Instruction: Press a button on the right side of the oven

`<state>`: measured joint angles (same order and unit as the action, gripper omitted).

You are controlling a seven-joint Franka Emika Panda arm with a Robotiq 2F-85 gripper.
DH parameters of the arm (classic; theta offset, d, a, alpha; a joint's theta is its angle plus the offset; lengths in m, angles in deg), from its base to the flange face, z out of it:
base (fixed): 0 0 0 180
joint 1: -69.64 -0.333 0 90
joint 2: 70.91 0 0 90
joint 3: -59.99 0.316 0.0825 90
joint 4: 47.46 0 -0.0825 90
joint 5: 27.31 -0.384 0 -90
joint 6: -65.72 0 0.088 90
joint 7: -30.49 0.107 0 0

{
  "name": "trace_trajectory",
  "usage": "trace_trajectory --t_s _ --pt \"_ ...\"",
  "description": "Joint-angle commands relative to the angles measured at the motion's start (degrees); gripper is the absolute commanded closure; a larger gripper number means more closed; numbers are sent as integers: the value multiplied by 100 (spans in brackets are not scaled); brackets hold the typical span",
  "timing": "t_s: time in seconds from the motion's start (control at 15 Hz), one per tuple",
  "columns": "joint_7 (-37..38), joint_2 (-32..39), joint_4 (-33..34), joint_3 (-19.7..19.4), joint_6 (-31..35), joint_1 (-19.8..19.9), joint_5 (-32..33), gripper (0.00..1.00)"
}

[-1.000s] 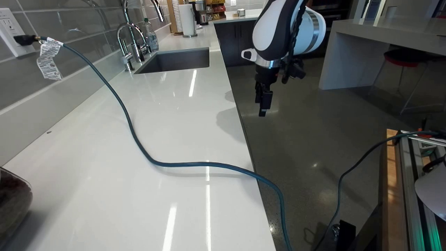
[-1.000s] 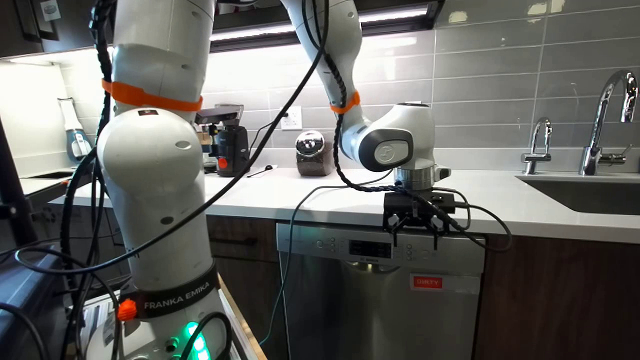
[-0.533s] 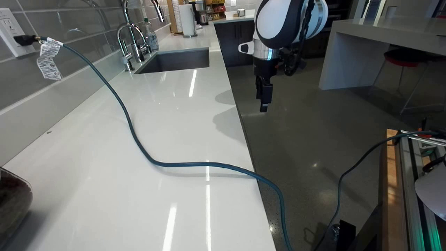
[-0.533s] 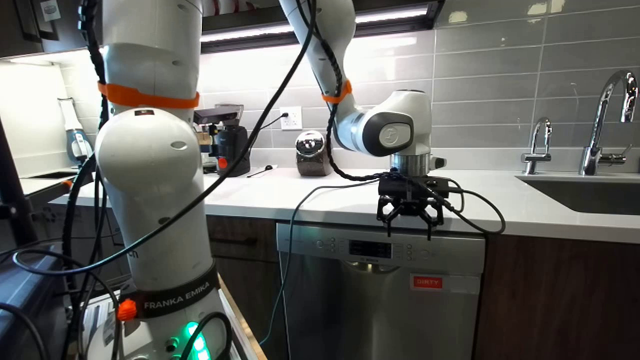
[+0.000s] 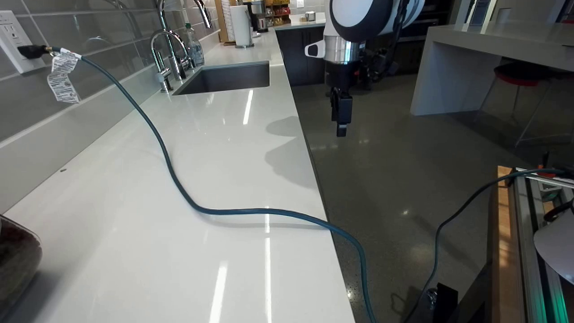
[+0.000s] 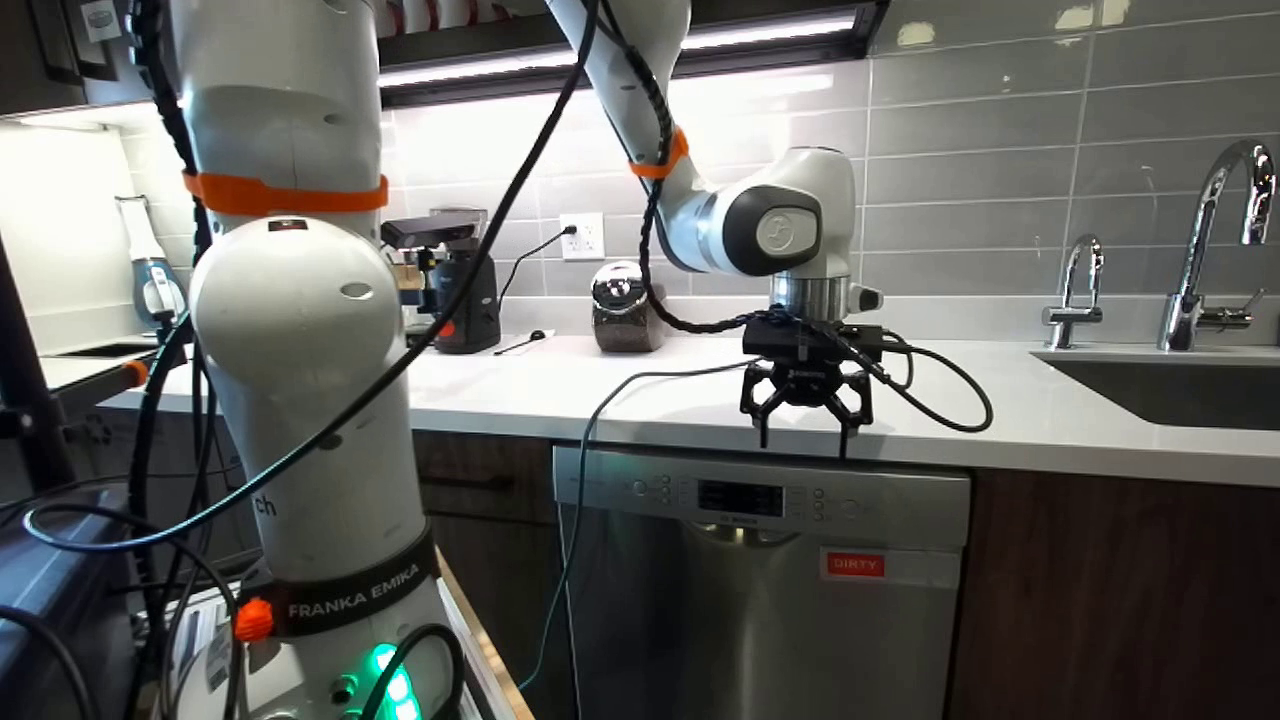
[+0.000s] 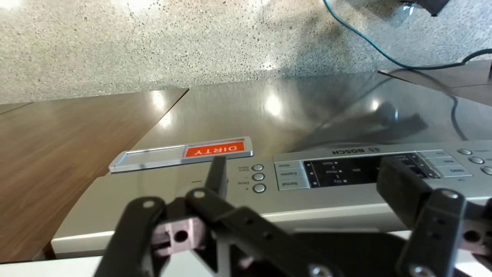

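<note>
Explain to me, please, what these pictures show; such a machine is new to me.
You see a robot arm with a two-fingered tool at its end. Two pictures come from cameras standing apart from it; the third, showing a red sign upside down, is taken from the arm itself. On the white counter are a dark jar and part of a blue cable. The tool is open and holds nothing. It hangs in front of what looks like a dishwasher, near its buttons.
</note>
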<state>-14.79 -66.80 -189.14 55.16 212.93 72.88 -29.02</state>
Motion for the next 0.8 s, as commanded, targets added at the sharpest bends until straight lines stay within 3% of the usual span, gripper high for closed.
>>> trace_trajectory --t_s 0.0,0.73 --pt "372 -319 -102 74 -368 30 306 0" --pt "814 -864 -100 121 -852 -31 670 0"
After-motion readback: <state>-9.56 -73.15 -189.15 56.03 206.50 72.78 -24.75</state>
